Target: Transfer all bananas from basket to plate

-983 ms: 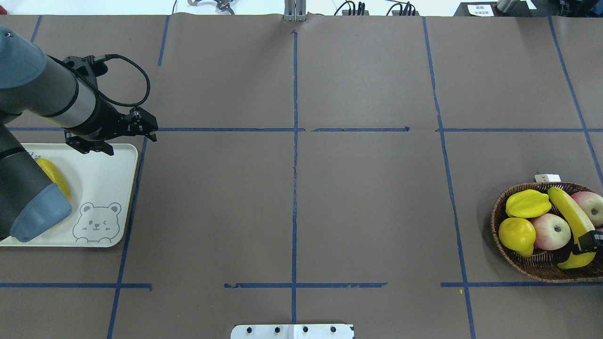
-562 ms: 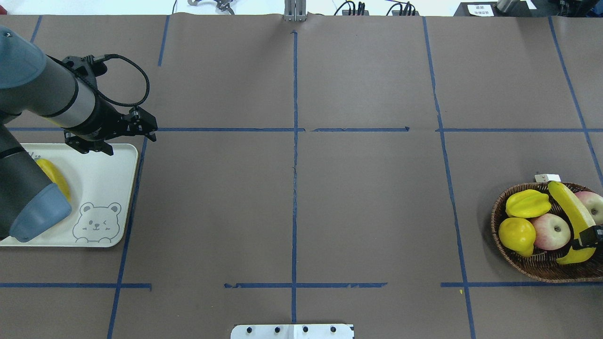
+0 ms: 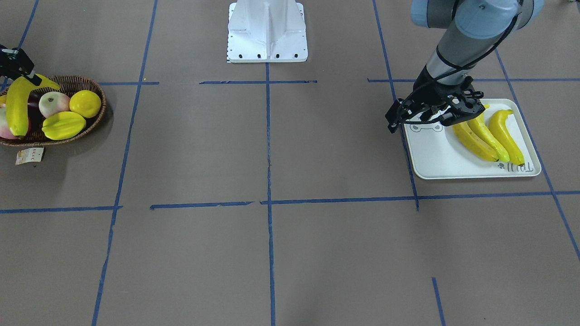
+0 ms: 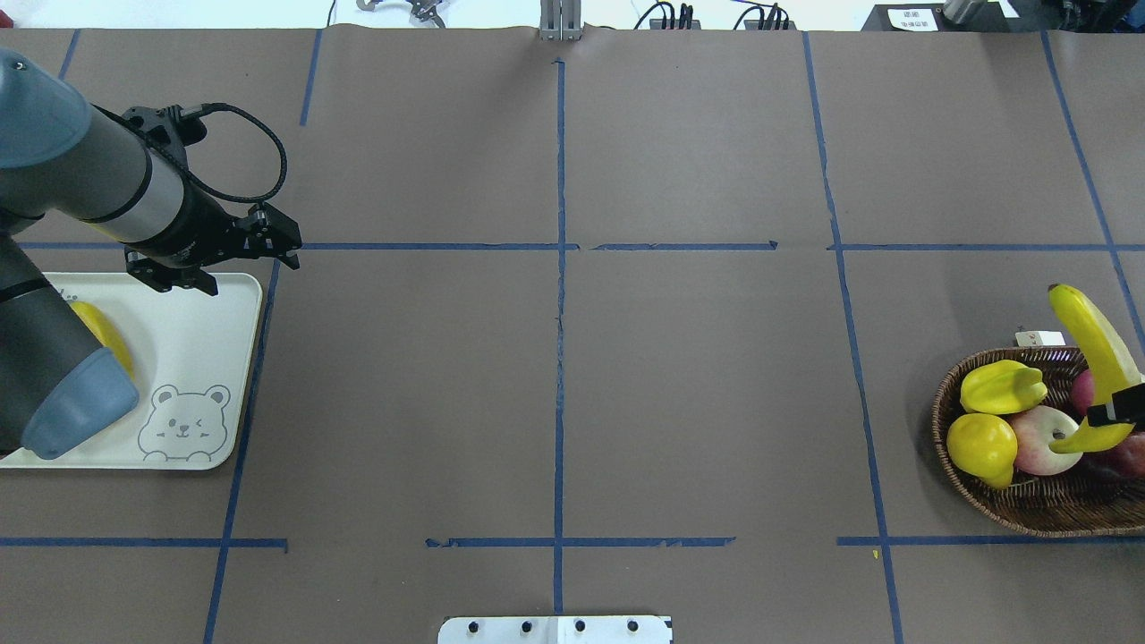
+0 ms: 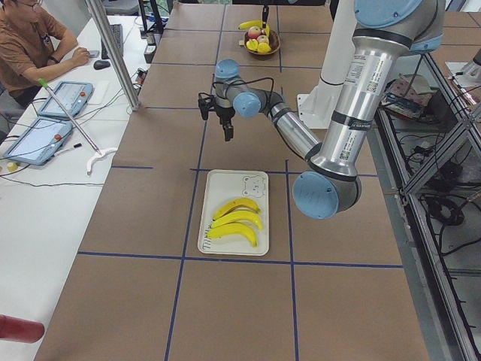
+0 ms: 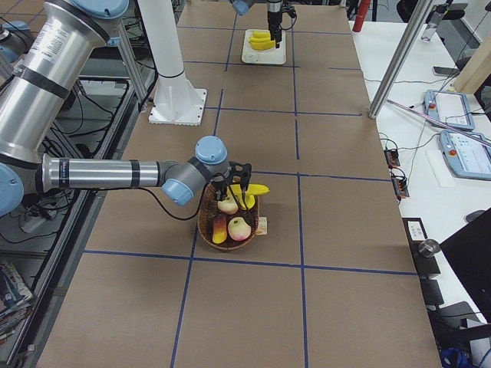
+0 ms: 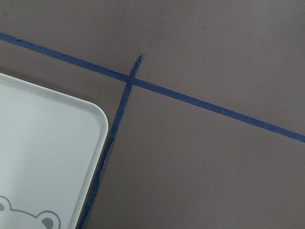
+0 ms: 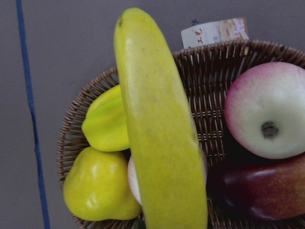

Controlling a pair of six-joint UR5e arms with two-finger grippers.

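Observation:
One banana (image 4: pixel 1093 344) hangs tilted above the basket (image 4: pixel 1029 512), clear of the other fruit. My right gripper (image 4: pixel 1118 413) is shut on it near its lower end; from the right wrist, the banana (image 8: pixel 157 138) fills the middle of the view over the basket (image 8: pixel 214 67). Three bananas (image 3: pixel 487 133) lie side by side on the plate (image 3: pixel 435 154). My left gripper (image 3: pixel 393 121) hovers open and holding nothing over the table just beside the plate, on the bear face's side. In the overhead view my left arm hides most of the plate's bananas (image 4: pixel 106 338).
In the basket lie a starfruit (image 4: pixel 1002 386), a round yellow fruit (image 4: pixel 981 445), apples (image 4: pixel 1038 438) and a dark red fruit (image 8: pixel 257 191). A paper tag (image 3: pixel 29 155) lies beside the basket. Blue tape lines cross the brown table. A person sits at a side desk (image 5: pixel 34 53).
My right gripper has lifted the banana up out of the basket, its far end now past the rim. The left arm has hardly moved.

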